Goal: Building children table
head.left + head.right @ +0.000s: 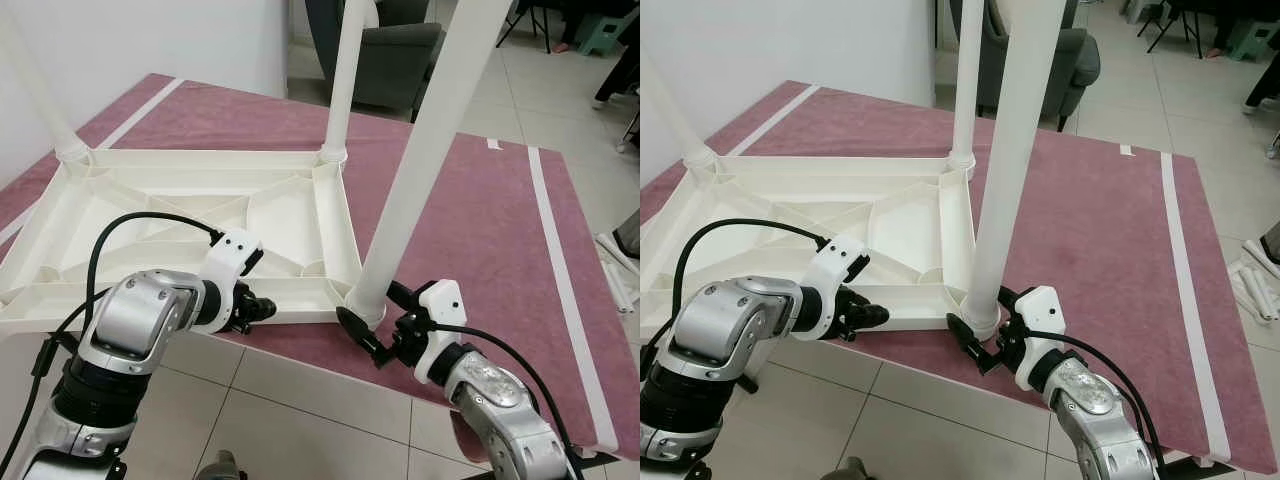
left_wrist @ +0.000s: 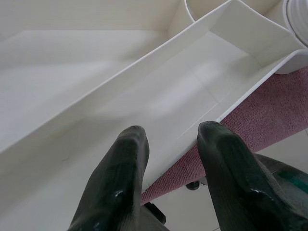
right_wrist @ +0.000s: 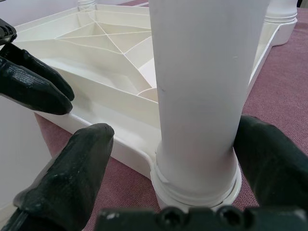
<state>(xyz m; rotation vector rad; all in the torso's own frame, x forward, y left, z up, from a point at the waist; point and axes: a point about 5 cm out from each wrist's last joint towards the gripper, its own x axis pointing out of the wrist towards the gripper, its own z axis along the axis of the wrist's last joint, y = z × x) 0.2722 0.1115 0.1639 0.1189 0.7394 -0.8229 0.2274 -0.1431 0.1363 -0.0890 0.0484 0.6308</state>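
A white plastic children's tabletop, ribbed on its underside, lies upside down on a maroon mat with pale stripes, its near edge overhanging the mat's front border above the light tiled floor. Three white tubular plastic legs rise from its corners: one at the far left corner, one at the far right corner, and a thick one at the near right corner, standing in its round socket and leaning slightly.

The right gripper is at the base of that near right leg, just above the socket; its black fingers sit spread on either side of the tube, one fingertip touching or nearly touching it, the other with a visible gap.

The left gripper is at the tabletop's near edge, left of that same leg, its fingers apart and straddling the white rim.

Beyond the mat, behind the tabletop, stands a dark grey armchair.
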